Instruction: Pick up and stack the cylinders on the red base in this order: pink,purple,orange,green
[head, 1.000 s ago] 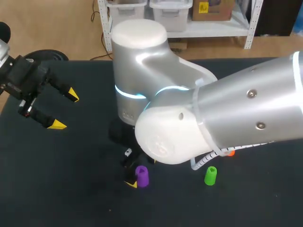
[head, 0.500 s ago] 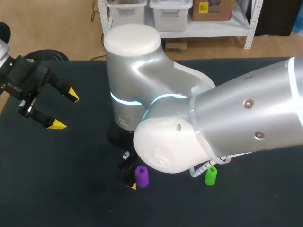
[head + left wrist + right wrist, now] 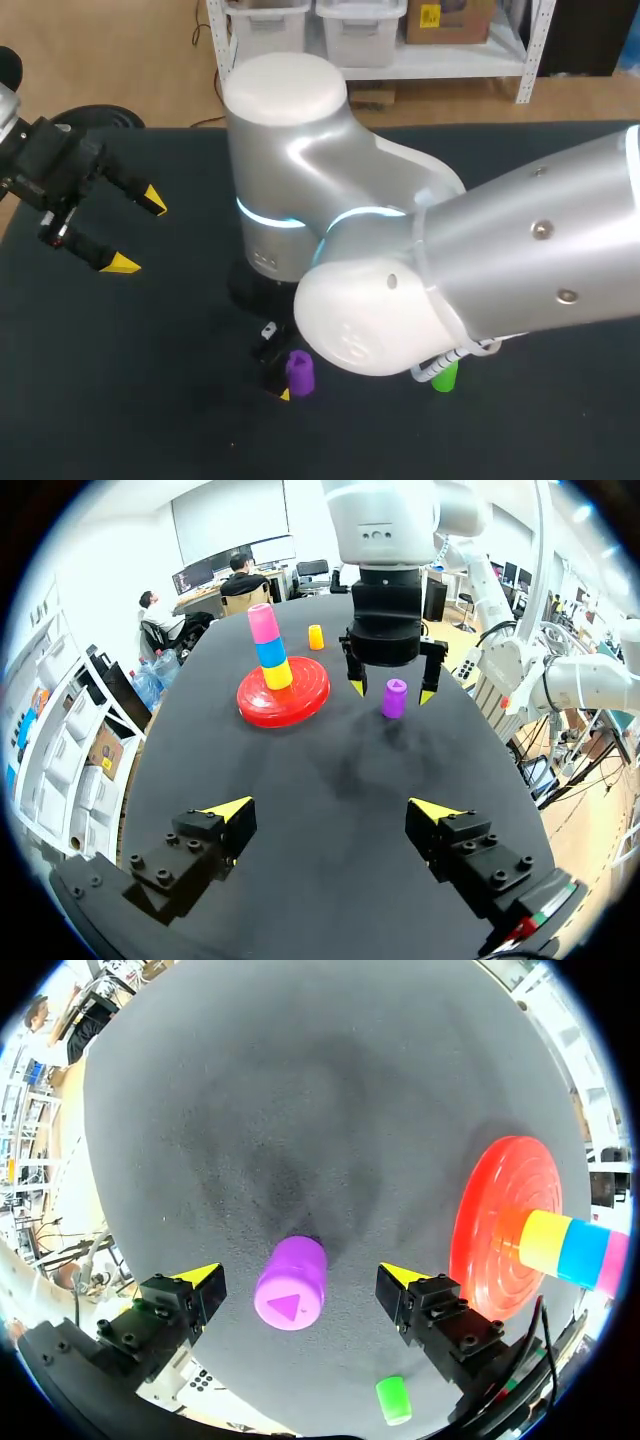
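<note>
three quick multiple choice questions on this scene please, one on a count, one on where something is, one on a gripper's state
1. How many cylinders are stacked on the red base?
A) one
B) five
C) three

2. Where is the purple cylinder?
A) on top of the stack
B) between the right gripper's fingers
C) on the floor

3. What state is the left gripper in?
A) open, holding nothing
B) shut on a cylinder
C) shut, with nothing in it

Answers:
1. C: the yellow cylinder, blue cylinder and pink cylinder sit one on another on it.
2. B: it stands on the table between the open fingers, with a gap on each side.
3. A: its fingers are spread, with only bare table between them.
</note>
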### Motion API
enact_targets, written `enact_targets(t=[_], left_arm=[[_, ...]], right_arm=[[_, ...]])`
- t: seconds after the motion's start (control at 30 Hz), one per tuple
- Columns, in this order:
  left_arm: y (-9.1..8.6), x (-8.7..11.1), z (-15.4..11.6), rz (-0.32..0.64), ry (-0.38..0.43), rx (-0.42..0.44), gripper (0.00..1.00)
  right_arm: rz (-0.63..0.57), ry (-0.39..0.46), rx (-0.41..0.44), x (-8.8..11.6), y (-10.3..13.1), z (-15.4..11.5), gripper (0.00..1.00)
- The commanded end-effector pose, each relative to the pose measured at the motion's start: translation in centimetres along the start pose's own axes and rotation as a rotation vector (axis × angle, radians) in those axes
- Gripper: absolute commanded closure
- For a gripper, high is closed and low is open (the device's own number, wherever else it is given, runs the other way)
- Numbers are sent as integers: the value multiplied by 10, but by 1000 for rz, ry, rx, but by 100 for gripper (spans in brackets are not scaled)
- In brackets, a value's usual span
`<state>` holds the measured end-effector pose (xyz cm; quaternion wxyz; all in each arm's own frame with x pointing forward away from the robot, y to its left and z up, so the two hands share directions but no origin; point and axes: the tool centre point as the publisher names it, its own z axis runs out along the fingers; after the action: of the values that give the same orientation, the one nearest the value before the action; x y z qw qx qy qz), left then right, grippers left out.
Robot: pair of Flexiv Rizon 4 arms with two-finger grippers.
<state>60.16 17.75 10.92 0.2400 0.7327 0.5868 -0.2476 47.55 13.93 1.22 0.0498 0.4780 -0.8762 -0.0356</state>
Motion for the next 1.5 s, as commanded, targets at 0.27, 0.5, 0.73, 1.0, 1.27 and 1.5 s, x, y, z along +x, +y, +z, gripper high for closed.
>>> enact_targets(t=[0.27,0.5,0.73,1.0,1.27,1.5], left_arm=[[0,1,0,1,0,-2,0],[0,1,0,1,0,-2,0],[0,1,0,1,0,-2,0],[0,1,0,1,0,-2,0],[0,1,0,1,0,-2,0],[0,1,0,1,0,-2,0]], right_arm=[[5,-14,14,2,2,-2,0],[2,-18,-4,2,1,-1,0],[1,-10,-2,1,1,0,100],[-3,-3,-3,0,1,0,100],[-7,0,-2,-1,1,1,100],[-10,-28,17,1,-4,-18,100]])
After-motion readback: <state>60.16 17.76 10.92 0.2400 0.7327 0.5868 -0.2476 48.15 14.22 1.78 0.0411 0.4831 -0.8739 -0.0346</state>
